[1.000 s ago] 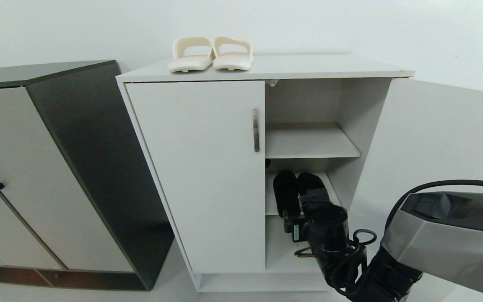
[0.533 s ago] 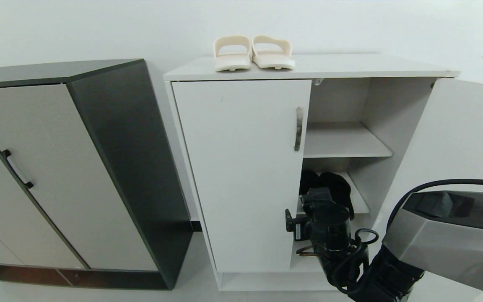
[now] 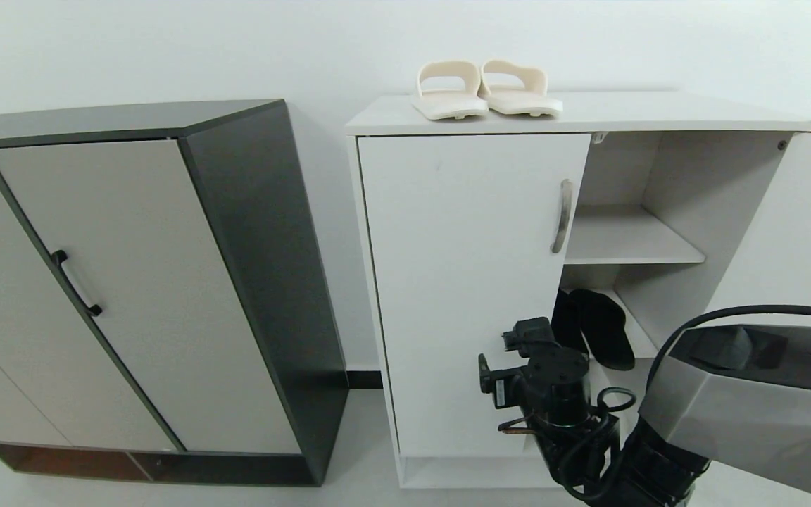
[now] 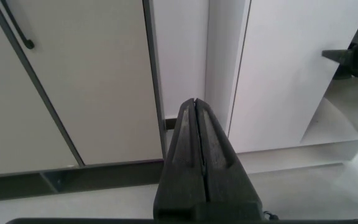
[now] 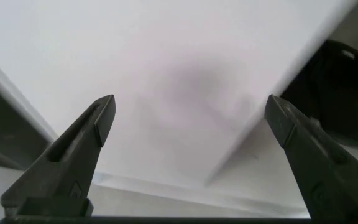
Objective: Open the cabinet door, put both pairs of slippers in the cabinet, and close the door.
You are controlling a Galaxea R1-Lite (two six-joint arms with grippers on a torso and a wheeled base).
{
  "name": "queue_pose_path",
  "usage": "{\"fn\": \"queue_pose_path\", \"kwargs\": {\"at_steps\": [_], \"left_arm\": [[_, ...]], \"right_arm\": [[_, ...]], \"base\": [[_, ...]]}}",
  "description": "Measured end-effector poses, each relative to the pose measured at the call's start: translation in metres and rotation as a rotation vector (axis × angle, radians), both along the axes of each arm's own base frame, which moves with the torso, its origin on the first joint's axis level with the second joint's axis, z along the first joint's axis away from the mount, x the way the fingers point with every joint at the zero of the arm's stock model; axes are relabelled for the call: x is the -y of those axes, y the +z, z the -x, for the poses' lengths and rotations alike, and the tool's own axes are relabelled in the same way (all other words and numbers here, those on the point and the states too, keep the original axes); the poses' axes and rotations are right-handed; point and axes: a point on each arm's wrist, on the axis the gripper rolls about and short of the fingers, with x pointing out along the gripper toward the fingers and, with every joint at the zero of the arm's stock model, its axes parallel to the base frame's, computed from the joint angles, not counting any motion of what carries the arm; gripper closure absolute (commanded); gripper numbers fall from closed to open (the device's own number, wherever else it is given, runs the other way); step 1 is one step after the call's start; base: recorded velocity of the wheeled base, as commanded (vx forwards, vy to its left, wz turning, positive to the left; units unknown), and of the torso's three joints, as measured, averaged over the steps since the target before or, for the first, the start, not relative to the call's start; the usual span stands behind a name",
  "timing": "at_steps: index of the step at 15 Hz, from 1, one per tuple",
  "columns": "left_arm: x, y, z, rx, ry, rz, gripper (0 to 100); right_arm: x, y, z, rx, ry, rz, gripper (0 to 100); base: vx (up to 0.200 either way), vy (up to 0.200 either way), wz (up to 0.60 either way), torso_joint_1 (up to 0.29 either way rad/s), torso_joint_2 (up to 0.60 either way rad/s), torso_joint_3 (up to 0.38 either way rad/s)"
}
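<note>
A cream pair of slippers [image 3: 486,91] sits on top of the white cabinet [image 3: 659,113]. Its right door [image 3: 800,232] stands swung open, while the left door [image 3: 469,282] is closed. A black pair of slippers [image 3: 599,327] lies on the lower shelf inside, also seen as black slippers [image 5: 337,87] from the right wrist. My right gripper [image 5: 190,102] is open and empty, facing the closed left door near its inner edge, with the right wrist [image 3: 550,380] low in front of the cabinet. My left gripper [image 4: 194,143] is shut and empty, low in front of the gap between the two cabinets.
A dark cabinet [image 3: 236,211] with pale doors and a black handle [image 3: 76,282] stands left of the white one, close beside it. An upper shelf [image 3: 624,236] inside the white cabinet is bare. Pale floor [image 3: 363,486] lies in front.
The head camera has shifted left, so both cabinets sit farther right in the picture. My right gripper was at the black slippers inside; it is now in front of the closed door's edge.
</note>
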Motion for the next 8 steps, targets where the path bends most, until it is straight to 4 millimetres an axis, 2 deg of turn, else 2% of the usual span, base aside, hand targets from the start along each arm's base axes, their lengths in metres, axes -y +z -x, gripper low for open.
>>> {"fn": "queue_pose_path", "kwargs": {"at_steps": [8], "left_arm": [[0.0, -0.0001, 0.0, -0.001, -0.001, 0.0, 100]], "right_arm": [[0.0007, -0.0046, 0.002, 0.051, 0.044, 0.002, 0]], "base": [[0.0, 0.0, 0.0, 0.0, 0.0, 0.0]]}}
